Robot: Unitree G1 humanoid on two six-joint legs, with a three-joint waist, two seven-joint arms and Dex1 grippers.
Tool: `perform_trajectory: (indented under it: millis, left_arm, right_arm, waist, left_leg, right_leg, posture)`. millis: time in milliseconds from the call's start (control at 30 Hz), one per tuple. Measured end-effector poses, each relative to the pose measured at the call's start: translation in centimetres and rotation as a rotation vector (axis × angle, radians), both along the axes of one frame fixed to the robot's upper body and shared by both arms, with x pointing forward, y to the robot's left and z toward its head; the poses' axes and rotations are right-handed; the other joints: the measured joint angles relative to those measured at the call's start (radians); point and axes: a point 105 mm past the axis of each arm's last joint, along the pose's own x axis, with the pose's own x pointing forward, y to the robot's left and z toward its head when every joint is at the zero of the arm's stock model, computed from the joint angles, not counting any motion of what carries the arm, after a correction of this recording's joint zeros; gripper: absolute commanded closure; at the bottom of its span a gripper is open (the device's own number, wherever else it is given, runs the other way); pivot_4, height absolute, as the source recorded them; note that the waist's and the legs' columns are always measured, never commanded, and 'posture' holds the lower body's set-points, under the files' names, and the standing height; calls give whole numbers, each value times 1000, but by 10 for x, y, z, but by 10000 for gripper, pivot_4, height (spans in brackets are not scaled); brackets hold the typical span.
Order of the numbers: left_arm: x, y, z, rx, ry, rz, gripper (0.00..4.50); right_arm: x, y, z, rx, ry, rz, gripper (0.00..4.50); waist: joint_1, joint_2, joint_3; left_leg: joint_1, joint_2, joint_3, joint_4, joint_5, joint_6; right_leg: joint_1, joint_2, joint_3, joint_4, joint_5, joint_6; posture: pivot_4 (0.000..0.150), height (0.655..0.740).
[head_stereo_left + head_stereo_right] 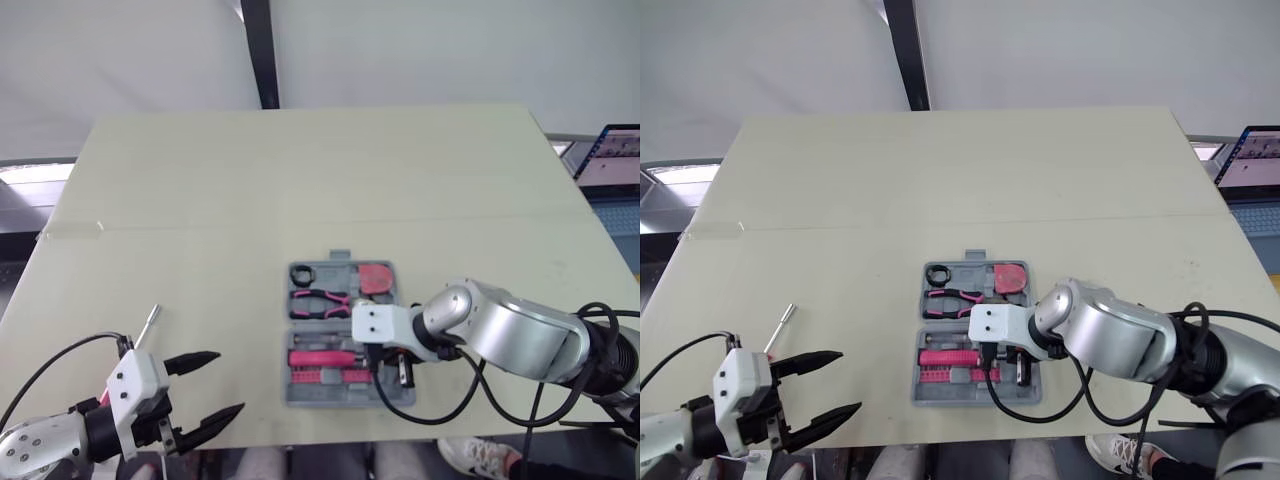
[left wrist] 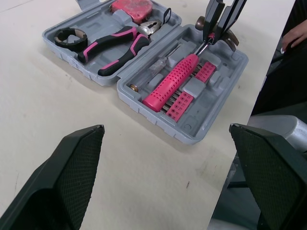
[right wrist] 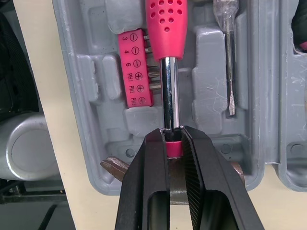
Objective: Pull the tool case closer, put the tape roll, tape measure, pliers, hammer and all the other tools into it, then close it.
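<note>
My right gripper [image 3: 171,136] clamps the hammer [image 3: 165,28] by its neck, seating it in the tool case [image 1: 335,400]. Next I should release. My wide-open left gripper [image 1: 230,381] could then take the loose driver [image 1: 150,322] at the case's nine o'clock.

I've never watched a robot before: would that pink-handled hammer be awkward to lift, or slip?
Probably stiff: the hammer has a steel shaft. It is likely head-heavy, so the right gripper, shut on the neck near the head, grips close to the weight. The polished shaft looks slippery, so it may slide.
</note>
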Motion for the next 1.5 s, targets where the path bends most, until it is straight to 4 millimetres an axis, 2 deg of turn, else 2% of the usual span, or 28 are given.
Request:
perform_trajectory:
  millis: [667,767,867,1033,1133,1233,1300,1367,1500]
  left_arm:
    - [-2,-2,-3,4,-8,-11,0]
    - [-3,-1,-3,6,-7,-11,0]
    - [-3,-2,-3,7,-10,-13,0]
    - [-4,-2,-4,5,-11,-16,0]
    - [-4,-3,-5,5,-13,-17,0]
    - [-4,-4,-6,0,-10,-19,0]
    - [-4,-4,-6,-4,-8,-22,0]
    - [-4,-5,-7,-7,-6,-27,0]
    - [-4,-7,-7,-12,-7,-39,0]
  right_arm:
    - [5,3,-2,-3,-29,15,44653]
    - [5,3,-2,-4,-28,20,31764]
    - [5,5,-1,6,-34,37,17001]
    - [5,5,10,25,-55,58,17001]
    - [0,12,22,186,-13,25,17001]
    - [-8,21,21,363,49,16,24838]
    - [-15,30,20,524,93,19,35265]
    - [-15,30,15,613,96,14,44488]
    - [-8,24,6,698,59,-6,44488]
  waist:
    - [-1,0,0]
    - [-1,0,0]
    - [-1,0,0]
    - [-1,0,0]
    - [2,-3,-2]
    - [3,-6,-3]
    - [4,-7,-4]
    - [4,-7,-4]
    - [4,-7,-4]
  left_leg:
    - [0,0,0,0,0,0]
    - [0,0,0,0,0,0]
    - [0,0,0,0,0,0]
    - [0,0,0,0,0,0]
    - [1,0,0,0,0,0]
    - [1,0,0,0,0,0]
    - [1,0,0,0,0,0]
    - [1,0,0,2,0,0]
    - [1,0,0,2,0,0]
  right_leg:
    - [0,0,0,1,0,0]
    - [0,0,0,1,0,0]
    - [0,0,0,1,0,0]
    - [0,0,0,1,0,0]
    - [0,0,-1,1,0,0]
    - [0,0,-1,1,0,0]
    - [1,0,-2,2,0,0]
    - [1,-1,-2,2,0,0]
    - [2,0,-2,3,0,0]
  posture:
    - [1500,7400]
    - [1500,7400]
    - [1500,7400]
    - [1500,7400]
    - [1500,7400]
    - [1500,7400]
    - [1500,7400]
    - [1500,7400]
    - [1500,7400]
